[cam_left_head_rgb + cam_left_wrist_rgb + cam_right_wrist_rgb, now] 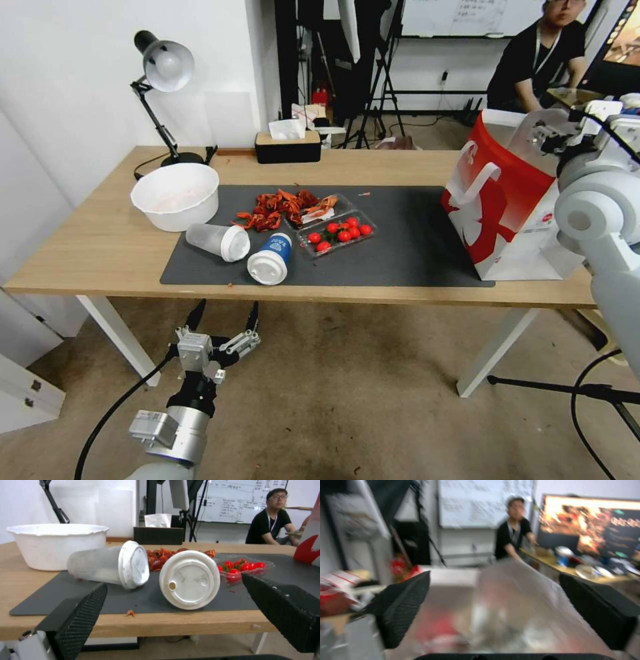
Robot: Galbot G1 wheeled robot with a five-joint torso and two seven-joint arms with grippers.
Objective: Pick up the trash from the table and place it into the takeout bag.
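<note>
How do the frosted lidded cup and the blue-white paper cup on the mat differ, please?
The frosted lidded cup has cloudy see-through walls; the blue-white paper cup is opaque with a blue printed body. The frosted lidded cup lies nearer the white bowl, the blue-white paper cup nearer the tomato tray. Both lie tipped on their sides on the dark mat, white lids on.

The wooden worktop (100,247) carries a grey mat (400,253), a white bowl (175,196), a lamp (163,100), a tissue box (288,147) and the takeout bag (507,200) on the mat's right end.
</note>
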